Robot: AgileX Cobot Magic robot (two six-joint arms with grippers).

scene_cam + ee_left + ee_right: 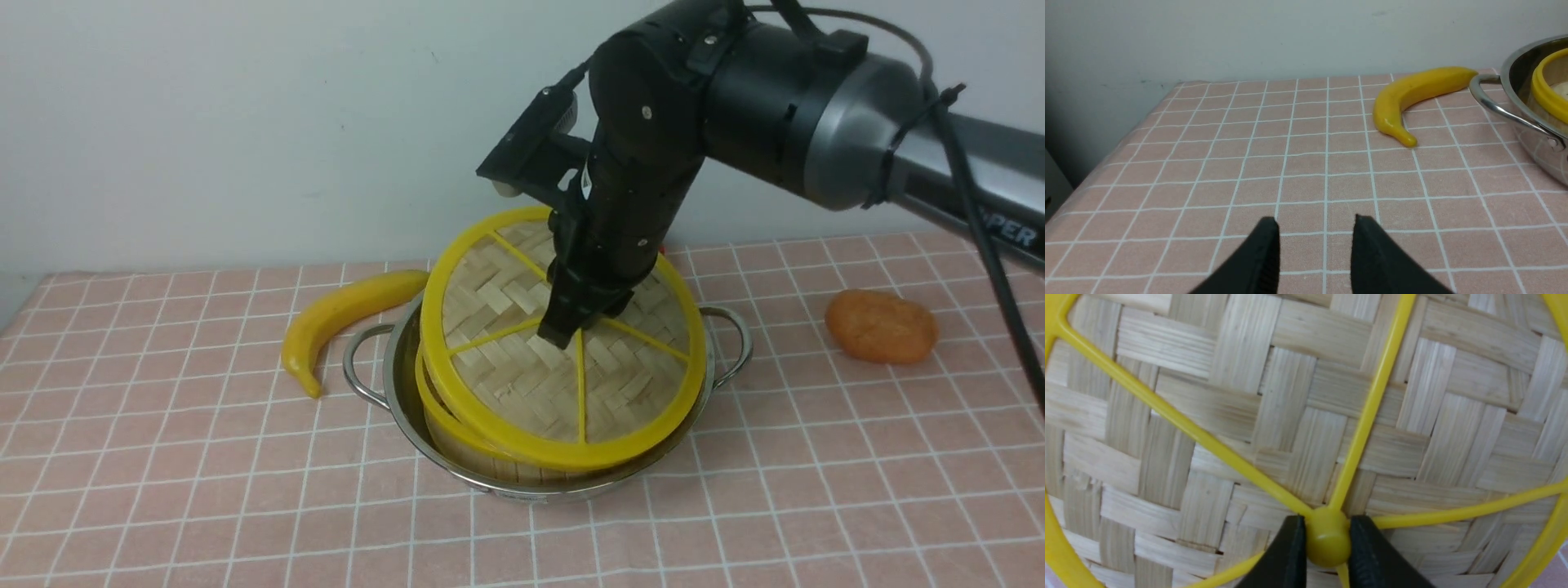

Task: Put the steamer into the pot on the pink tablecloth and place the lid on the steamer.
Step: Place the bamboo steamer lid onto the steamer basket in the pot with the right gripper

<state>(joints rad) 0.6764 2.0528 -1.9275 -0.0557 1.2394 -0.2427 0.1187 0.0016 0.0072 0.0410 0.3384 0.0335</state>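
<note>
Lid point(506, 367): tilted, hub pinched in right gripper point(1327, 522), steamer point(469, 459) directly below in pot point(400, 371). Risk: released askew, rim may catch and slide off-centre.

Front camera angled down over pot point(402, 384), left wrist camera low, same pot and banana point(1412, 92) beyond its jaws, right wrist camera close on lid point(1306, 416).

Pink tablecloth point(163, 490) with thin white grid lines covering the table, steel pot point(397, 376) standing near its middle, yellow banana point(343, 314) lying just beside the pot's left handle, bread roll well apart on the right.
</note>
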